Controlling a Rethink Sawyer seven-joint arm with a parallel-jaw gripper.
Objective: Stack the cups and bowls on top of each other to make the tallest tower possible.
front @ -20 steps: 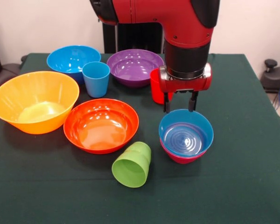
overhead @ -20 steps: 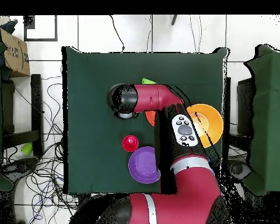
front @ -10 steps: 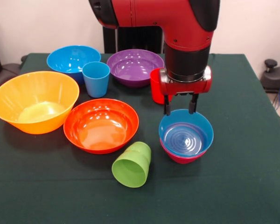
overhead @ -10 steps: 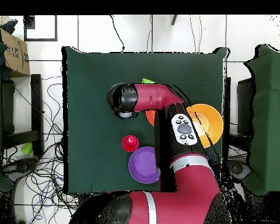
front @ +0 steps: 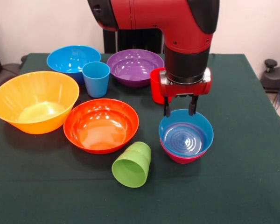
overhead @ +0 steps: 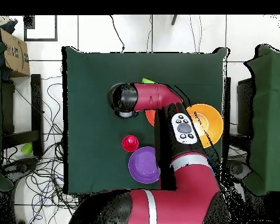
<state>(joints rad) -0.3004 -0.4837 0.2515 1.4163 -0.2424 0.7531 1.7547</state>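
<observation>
A: Going from the biggest down: the very large yellow-orange glossy plastic bowl (front: 35,101) sits at the frame's left, on the dark green bench (front: 242,186). The red-orange plastic bowl (front: 101,124) is just right of it. Where are the jaws?

B: The gripper (front: 179,112) hangs right of centre, jaws apart over the far rim of the small blue plastic bowl (front: 185,134), which is nested in a small magenta one (front: 179,158).

A: And the lime green plastic cup (front: 132,164)?

B: Lower left of the jaws, on its side (mouth toward the frame's bottom).

Robotics lab: cable-strewn tiled floor (overhead: 43,169), green-clothed table (overhead: 95,87).
</observation>
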